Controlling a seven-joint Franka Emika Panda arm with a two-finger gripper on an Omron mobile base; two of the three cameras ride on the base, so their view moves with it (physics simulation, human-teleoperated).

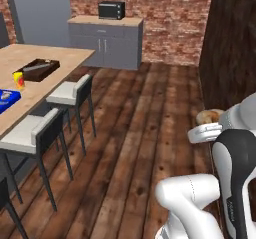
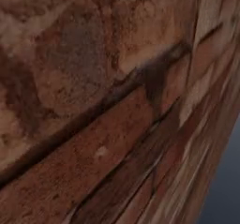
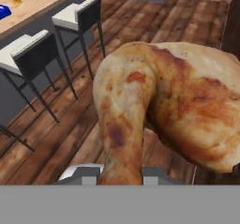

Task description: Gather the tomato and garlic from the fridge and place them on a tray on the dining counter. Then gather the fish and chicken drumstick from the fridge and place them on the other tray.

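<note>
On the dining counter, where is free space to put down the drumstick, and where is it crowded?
The gripper is shut on the drumstick. The counter is bare on its far part, from the dark tray to the far edge. The near left is crowded: yellow item and blue tray sit close together.

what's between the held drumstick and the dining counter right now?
In the hand view, two bar stools and bare wood floor separate the chicken drumstick, shut in the tool, from the dining counter. The left base view agrees.
</note>
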